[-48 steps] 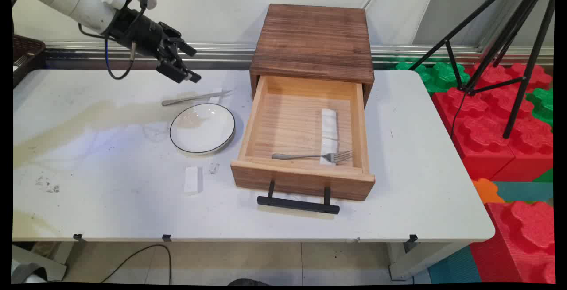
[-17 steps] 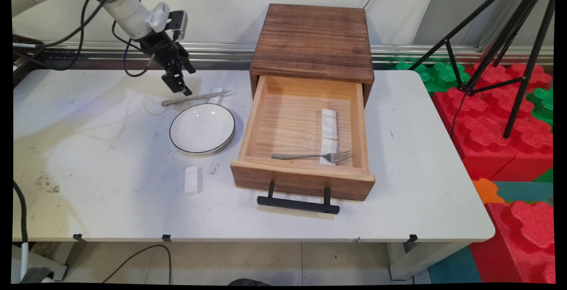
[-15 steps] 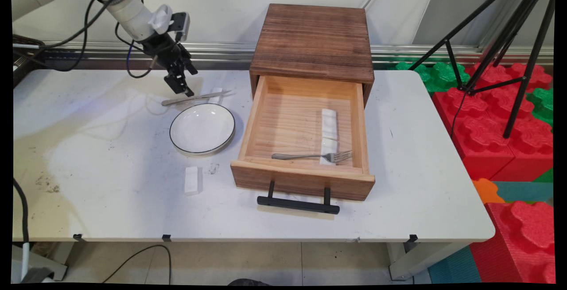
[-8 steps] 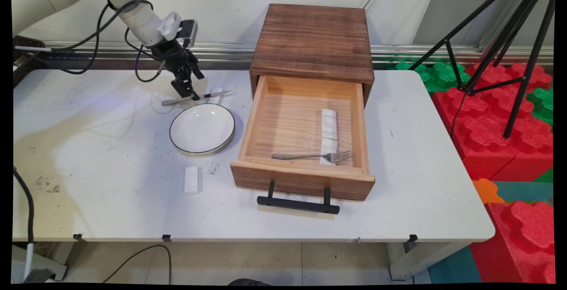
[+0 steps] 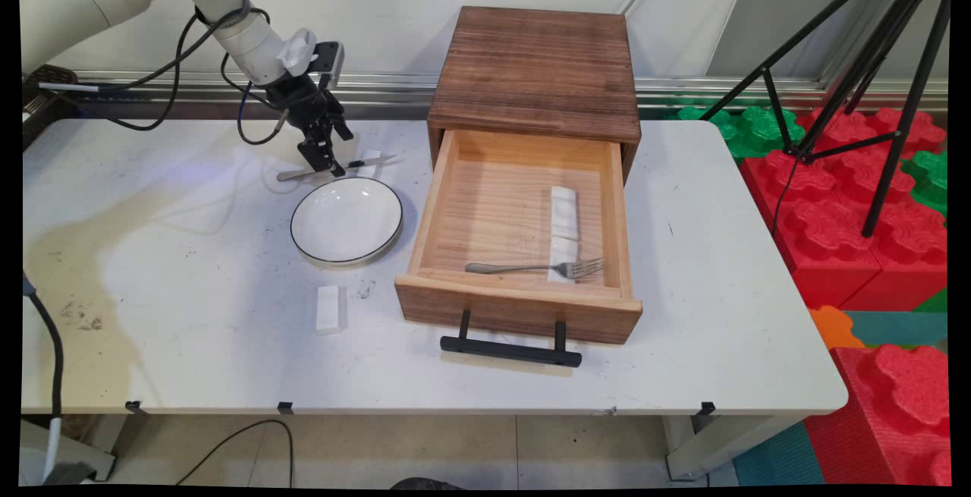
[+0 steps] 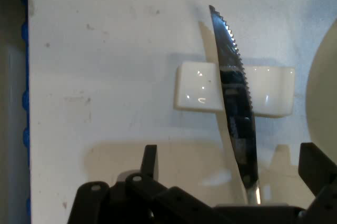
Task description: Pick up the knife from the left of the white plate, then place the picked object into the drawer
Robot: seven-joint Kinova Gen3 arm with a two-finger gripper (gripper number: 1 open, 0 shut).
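Black two-finger gripper hangs right over the serrated steel knife, fingers spread wide either side, nothing gripped. Knife lies across its white ceramic rest, just beyond the white black-rimmed plate.

Hand view: knife handle is hidden behind the gripper linkage at the bottom edge — only the serrated blade shows. The blade covers the middle of the white rest. The plate is cut by the right edge, only a sliver of rim visible.

Main view: gripper covers a mid part of the knife — contact can't be told. Tripod is cut off at the top edge.
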